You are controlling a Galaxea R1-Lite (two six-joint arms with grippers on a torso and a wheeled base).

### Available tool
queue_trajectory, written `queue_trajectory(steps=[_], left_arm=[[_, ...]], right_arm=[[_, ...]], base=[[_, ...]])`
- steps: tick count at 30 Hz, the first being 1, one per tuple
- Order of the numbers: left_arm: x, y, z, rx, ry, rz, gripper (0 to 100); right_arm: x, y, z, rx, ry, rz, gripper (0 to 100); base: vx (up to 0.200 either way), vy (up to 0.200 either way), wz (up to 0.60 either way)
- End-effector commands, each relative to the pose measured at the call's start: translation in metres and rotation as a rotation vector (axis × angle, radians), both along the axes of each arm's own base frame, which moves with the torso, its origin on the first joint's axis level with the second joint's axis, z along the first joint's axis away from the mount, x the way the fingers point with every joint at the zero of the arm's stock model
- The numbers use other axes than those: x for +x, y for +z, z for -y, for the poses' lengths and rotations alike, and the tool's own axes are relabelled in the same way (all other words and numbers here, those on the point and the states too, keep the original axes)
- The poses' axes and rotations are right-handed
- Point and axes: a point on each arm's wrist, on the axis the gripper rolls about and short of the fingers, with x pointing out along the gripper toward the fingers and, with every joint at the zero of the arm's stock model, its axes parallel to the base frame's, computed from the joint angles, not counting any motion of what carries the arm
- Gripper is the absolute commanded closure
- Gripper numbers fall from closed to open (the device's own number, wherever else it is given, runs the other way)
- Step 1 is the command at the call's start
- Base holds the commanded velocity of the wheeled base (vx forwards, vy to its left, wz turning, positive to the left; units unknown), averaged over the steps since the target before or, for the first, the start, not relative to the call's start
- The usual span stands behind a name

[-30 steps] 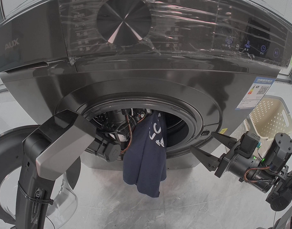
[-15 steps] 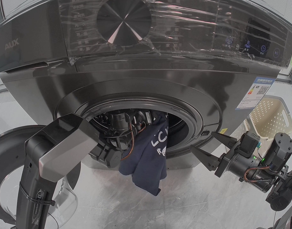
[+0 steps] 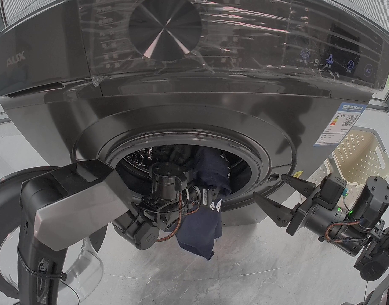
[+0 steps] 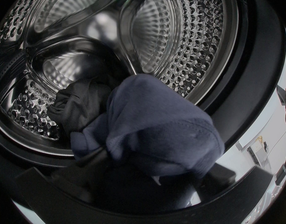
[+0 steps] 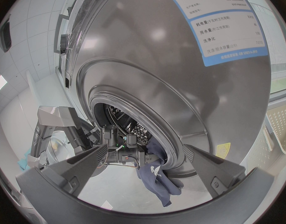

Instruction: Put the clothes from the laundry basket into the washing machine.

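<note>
A navy T-shirt (image 3: pixel 201 229) hangs over the lower rim of the washing machine's round opening (image 3: pixel 262 166); its top lies bunched inside the drum (image 4: pixel 161 128) and its hem dangles toward the floor. My left gripper (image 3: pixel 211 198) is at the rim, right against the shirt. Its fingers (image 4: pixel 93 161) stand apart, open, with the bunched cloth lying over them. A black garment (image 4: pixel 77 103) sits deeper on the drum floor. My right gripper (image 3: pixel 268 187) is open with nothing in it, right of the opening, in front of the machine.
The machine's door (image 3: pixel 8 217) is swung open at the lower left, behind my left arm. A cream perforated laundry basket (image 3: pixel 364 157) stands on the floor to the machine's right, behind my right arm. Pale floor (image 3: pixel 262 272) lies in front.
My left gripper has dropped from high in the opening to the lower rim and drawn back. The shirt's top now rests in the drum; its hem hangs as before. The right arm kept still.
</note>
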Motion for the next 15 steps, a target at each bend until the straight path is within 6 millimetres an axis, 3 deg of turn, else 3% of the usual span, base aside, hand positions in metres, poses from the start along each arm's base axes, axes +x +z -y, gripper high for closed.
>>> queue_trajectory(steps=[1,4,8,15], left_arm=[[0.002,-0.009,0.001,0.011,0.0,-0.013,100],[0.005,-0.013,0.002,0.012,0.003,-0.013,100],[0.022,0.007,0.007,-0.051,0.035,0.066,100],[0.065,0.045,-0.01,-0.165,0.189,0.214,100]], right_arm=[[0.0,0.001,0.0,0.002,0.001,0.003,0],[0.0,0.001,0.0,0.002,0.002,0.005,0],[0.0,0.001,0.0,0.002,0.001,0.005,0],[0.0,0.001,-0.001,0.003,0.004,0.008,0]], base=[[0.0,0.0,0.0],[0.0,0.0,0.0],[0.0,0.0,0.0],[0.0,0.0,0.0]])
